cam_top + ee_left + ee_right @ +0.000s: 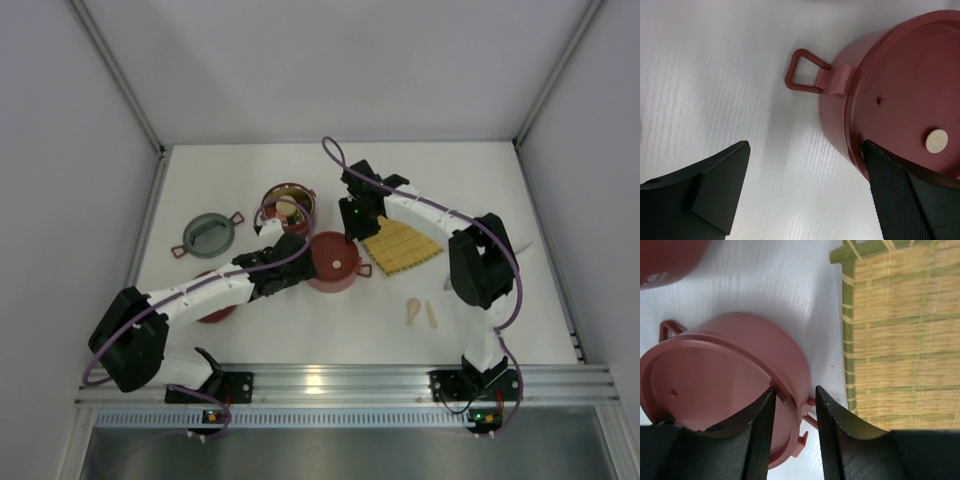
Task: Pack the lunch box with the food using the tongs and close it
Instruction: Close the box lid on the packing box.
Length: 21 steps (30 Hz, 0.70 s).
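The lunch box is in pieces. A closed dark-red pot (333,260) stands mid-table, with a flat lid (910,90) and a wire side handle (802,70). My right gripper (795,390) straddles the pot's rim (785,390), one finger on the lid and the other against the handle bracket, shut on it. My left gripper (805,150) is wide open at the pot's other side, one finger (890,185) over the lid's edge. An open steel-lined bowl (289,205) behind holds food pieces. The tongs are out of view.
A grey round lid (208,234) lies at the left, and another dark-red piece (215,310) sits partly under my left arm. The yellow woven mat (400,245) lies right of the pot. Two beige sticks (420,312) lie nearer the front.
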### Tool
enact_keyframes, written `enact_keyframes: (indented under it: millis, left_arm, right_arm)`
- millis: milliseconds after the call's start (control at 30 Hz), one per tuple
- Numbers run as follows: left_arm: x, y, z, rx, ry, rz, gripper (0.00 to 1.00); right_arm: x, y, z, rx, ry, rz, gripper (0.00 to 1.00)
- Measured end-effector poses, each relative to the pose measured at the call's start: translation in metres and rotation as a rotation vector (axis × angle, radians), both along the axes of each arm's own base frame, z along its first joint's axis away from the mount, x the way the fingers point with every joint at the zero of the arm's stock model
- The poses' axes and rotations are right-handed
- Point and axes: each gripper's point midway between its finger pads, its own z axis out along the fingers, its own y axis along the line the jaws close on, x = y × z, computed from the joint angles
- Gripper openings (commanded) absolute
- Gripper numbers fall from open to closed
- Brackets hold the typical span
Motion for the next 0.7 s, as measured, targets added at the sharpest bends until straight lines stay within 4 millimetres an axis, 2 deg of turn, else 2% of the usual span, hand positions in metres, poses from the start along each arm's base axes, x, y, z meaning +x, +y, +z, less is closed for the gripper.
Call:
enact_keyframes:
  millis: [233, 467, 567, 700]
  left_arm:
    - [-0.004, -0.003, 0.002, -0.014, 0.006, -0.016, 0.98]
    - [-0.010, -0.001, 0.005, -0.006, 0.017, -0.037, 0.98]
    - [-0.016, 0.005, 0.006, 0.019, 0.031, -0.046, 0.98]
    - [-0.026, 0.021, 0.012, 0.088, 0.056, -0.057, 0.98]
  right_arm:
    - [-0.016, -0.016, 0.002, -0.033, 0.022, -0.003, 0.38]
    - [-0.025, -0.022, 0.007, -0.051, 0.044, 0.001, 0.38]
    - [-0.021, -0.027, 0.019, -0.050, 0.008, -0.005, 0.39]
    - [-0.004, -0.037, 0.052, -0.026, -0.077, -0.042, 0.39]
